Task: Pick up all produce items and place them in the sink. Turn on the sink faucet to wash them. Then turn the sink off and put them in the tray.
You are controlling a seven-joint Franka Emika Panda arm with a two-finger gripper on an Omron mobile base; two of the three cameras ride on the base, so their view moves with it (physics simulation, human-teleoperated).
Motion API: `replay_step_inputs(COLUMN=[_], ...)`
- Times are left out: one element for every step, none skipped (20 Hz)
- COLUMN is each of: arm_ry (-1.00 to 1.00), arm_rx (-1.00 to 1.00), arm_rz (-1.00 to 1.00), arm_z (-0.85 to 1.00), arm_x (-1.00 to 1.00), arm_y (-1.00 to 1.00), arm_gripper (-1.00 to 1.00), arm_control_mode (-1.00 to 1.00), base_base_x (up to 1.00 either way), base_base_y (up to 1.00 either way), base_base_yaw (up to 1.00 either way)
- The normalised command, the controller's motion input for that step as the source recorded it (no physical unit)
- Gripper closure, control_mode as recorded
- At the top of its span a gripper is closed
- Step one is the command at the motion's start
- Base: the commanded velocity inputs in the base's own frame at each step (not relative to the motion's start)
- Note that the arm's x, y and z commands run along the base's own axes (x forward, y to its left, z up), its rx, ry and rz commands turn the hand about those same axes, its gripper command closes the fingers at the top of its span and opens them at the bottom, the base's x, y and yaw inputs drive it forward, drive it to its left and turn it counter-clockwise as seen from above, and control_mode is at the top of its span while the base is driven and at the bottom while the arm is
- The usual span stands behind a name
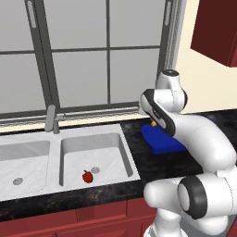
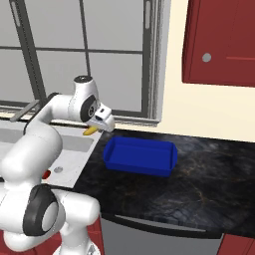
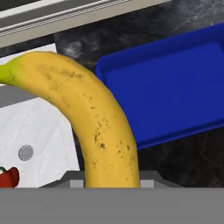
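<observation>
My gripper is shut on the curved yellow banana, which hangs in the air over the counter strip between the sink and the blue tray. In the right base view the banana pokes out to the left of the hand. The small red fruit lies in the sink's right basin beside the drain, and it shows at the left edge of the hand view. The grey faucet stands behind the divider between the basins. The tray has nothing in it.
Black marbled counter stretches right of the tray. A window with a grey frame runs behind the sink. Red wall cabinets hang at the upper right. My own arm covers part of the tray in the left base view.
</observation>
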Motion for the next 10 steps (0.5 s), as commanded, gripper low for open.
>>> replay_step_inputs(arm_ry=[0.0, 0.0, 0.0, 0.0, 0.01, 0.01, 0.0, 0.0, 0.03, 0.0], arm_rx=[0.0, 0.0, 0.0, 0.0, 0.0, 0.0, 0.0, 0.0, 0.0, 0.0], arm_rz=[-0.21, -0.25, -0.26, -0.26, -0.26, -0.27, -0.27, -0.24, -0.25, -0.23], arm_z=[-0.03, -0.04, -0.04, -0.03, -0.05, -0.09, -0.12, -0.24, -0.14, -0.16], arm_x=[-0.1, -0.08, -0.08, -0.09, -0.07, -0.07, -0.1, -0.13, -0.11, -0.14], arm_y=[-0.74, -0.68, -0.67, -0.69, -0.71, -0.65, -0.65, -0.7, -0.5, -0.57], arm_gripper=[1.0, 1.0, 1.0, 1.0, 1.0, 1.0, 1.0, 1.0, 1.0, 1.0], arm_control_mode=[-1.0, -1.0, -1.0, -1.0, -1.0, -1.0, -1.0, -1.0, -1.0, -1.0], base_base_x=[0.0, 0.0, 0.0, 0.0, 0.0, 0.0, 0.0, 0.0, 0.0, 0.0], base_base_y=[0.0, 0.0, 0.0, 0.0, 0.0, 0.0, 0.0, 0.0, 0.0, 0.0], base_base_yaw=[0.0, 0.0, 0.0, 0.0, 0.0, 0.0, 0.0, 0.0, 0.0, 0.0])
